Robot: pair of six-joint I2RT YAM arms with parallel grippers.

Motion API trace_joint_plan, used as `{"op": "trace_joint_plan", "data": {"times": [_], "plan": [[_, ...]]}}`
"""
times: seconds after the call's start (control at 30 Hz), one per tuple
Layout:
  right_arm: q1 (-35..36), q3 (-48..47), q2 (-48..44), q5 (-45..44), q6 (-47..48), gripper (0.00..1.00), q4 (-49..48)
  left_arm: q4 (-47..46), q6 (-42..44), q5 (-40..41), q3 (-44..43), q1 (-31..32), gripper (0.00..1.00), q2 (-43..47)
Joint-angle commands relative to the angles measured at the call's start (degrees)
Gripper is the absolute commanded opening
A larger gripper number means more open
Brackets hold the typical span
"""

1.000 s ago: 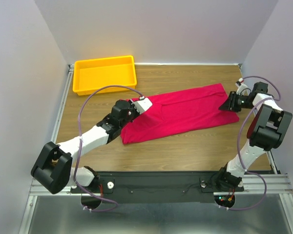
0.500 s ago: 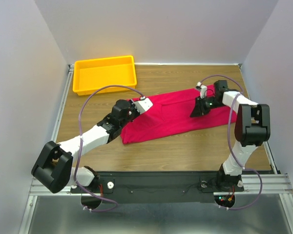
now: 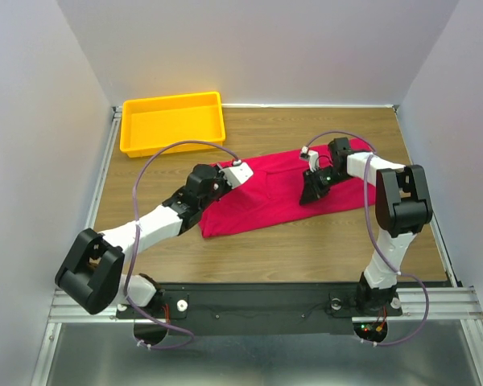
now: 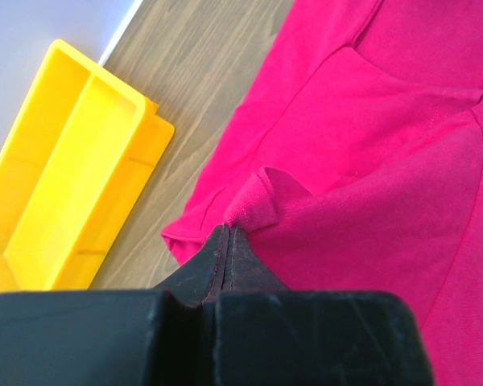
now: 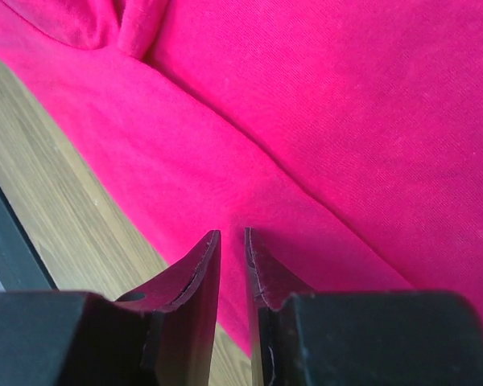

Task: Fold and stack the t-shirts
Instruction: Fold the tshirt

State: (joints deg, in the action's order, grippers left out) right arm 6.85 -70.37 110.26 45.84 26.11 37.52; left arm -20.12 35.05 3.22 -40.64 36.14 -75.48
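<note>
One crimson-pink t-shirt [image 3: 266, 197] lies as a long, slanted band across the middle of the wooden table. My left gripper [image 3: 240, 174] is at its upper left end, shut on a small raised fold of the cloth [image 4: 253, 197]; the tips [image 4: 227, 229] are pressed together. My right gripper [image 3: 307, 195] hovers over the shirt's middle, near its front edge. Its jaws [image 5: 232, 235] are open by a narrow gap with nothing between them, and smooth pink cloth [image 5: 306, 121] fills the view below.
A yellow plastic tray [image 3: 171, 100] sits at the back left of the table, also visible left of the shirt in the left wrist view [image 4: 72, 177]. Bare wood [image 3: 306, 241] lies in front of the shirt. Grey walls enclose the table.
My right gripper has swung left from the shirt's right end to its middle, and its jaws have narrowed. The left gripper has held its pinch in place.
</note>
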Motion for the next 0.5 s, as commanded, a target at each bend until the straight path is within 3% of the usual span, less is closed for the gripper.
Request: {"op": "trace_joint_plan", "data": {"times": [0.0,0.47], "plan": [[0.6,0.7,0.0,-2.1,-0.1,0.24,-0.3,-3.2,1.2,0.5,-3.3,-0.5,0.00,-0.5],[1.8,2.3,0.7,-4.1,-1.4,0.23,-2.2,-3.5,3.5,0.5,-6.0,-0.4,0.00,-3.4]]}}
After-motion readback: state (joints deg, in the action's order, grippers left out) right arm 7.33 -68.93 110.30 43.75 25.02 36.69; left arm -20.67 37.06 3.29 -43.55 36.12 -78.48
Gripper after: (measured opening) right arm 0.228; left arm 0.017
